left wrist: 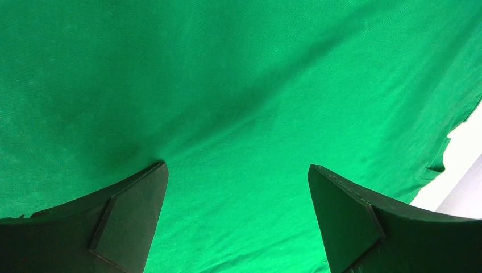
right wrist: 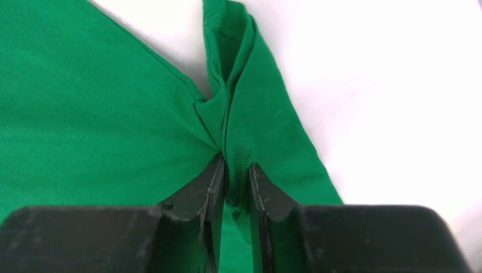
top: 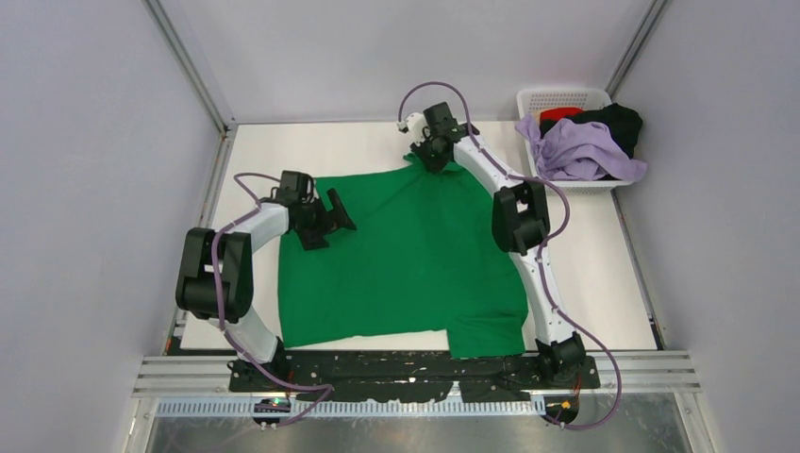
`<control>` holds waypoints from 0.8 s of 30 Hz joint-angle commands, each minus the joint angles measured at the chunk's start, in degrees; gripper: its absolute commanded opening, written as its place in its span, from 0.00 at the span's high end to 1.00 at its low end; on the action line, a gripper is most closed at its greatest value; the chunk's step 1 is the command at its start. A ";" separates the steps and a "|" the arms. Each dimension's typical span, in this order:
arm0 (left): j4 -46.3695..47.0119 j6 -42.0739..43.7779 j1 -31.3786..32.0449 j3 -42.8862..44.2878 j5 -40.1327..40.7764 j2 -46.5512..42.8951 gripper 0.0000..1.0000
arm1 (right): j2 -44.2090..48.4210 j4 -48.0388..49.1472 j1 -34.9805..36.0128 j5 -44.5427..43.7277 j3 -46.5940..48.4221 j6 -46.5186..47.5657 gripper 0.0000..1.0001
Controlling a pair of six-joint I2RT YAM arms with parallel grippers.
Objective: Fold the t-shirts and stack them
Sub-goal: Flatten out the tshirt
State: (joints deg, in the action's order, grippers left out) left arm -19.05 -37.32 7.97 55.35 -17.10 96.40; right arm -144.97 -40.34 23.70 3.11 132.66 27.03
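A bright green t-shirt (top: 406,250) lies spread on the white table (top: 594,264). My right gripper (top: 434,159) is at the shirt's far edge, shut on a bunched fold of the green cloth (right wrist: 236,131) by a sleeve. My left gripper (top: 325,219) is open over the shirt's left part, its two fingers wide apart above flat green cloth (left wrist: 239,114) and holding nothing. Lavender (top: 580,151), black (top: 618,123) and red (top: 561,114) shirts lie heaped in the basket.
A white slotted plastic basket (top: 557,96) stands at the table's far right corner. Grey walls with metal posts close in the table on the left, back and right. The arm bases sit on a rail at the near edge.
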 commanded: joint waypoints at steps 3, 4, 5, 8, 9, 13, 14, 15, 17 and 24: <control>-2.78 0.47 -1.52 0.73 3.54 2.15 0.00 | 7.02 2.97 -1.95 -0.07 0.61 2.74 0.80; -3.02 0.45 -1.54 0.89 3.45 2.33 0.00 | 7.00 2.89 -2.34 -0.22 0.43 3.57 0.80; -3.28 0.49 -1.58 1.25 3.21 2.60 0.00 | 7.01 2.89 -2.52 -0.44 0.38 4.01 0.80; -3.80 0.67 -1.70 1.58 2.79 2.99 0.00 | 6.75 3.43 -3.76 -1.90 0.68 6.33 0.82; -3.74 0.67 -1.70 1.58 2.78 3.01 0.00 | 6.50 3.69 -4.07 -2.07 0.81 6.57 0.83; -3.70 0.72 -1.66 1.49 2.68 3.07 0.00 | 5.09 8.11 -5.78 -6.39 1.75 6.71 0.88; -3.57 0.75 -1.65 1.44 2.64 3.01 0.00 | 4.76 10.81 -5.91 -9.07 1.71 7.20 0.89; -3.36 0.76 -1.72 1.32 2.71 2.93 0.00 | 4.03 12.57 -6.01 -10.23 1.63 7.58 0.89; -3.19 0.84 -1.65 1.33 2.68 2.97 0.00 | 2.90 18.98 -5.96 -13.45 0.81 9.05 0.89; -2.51 1.27 -1.72 1.01 2.10 2.03 0.00 | -1.37 42.62 -6.08 -13.71 -1.90 16.77 0.84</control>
State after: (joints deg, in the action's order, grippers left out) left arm -20.40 -37.45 7.09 56.88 -17.19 97.56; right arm -144.22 -16.80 17.26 -8.60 132.29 37.60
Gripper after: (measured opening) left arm 0.994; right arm 0.149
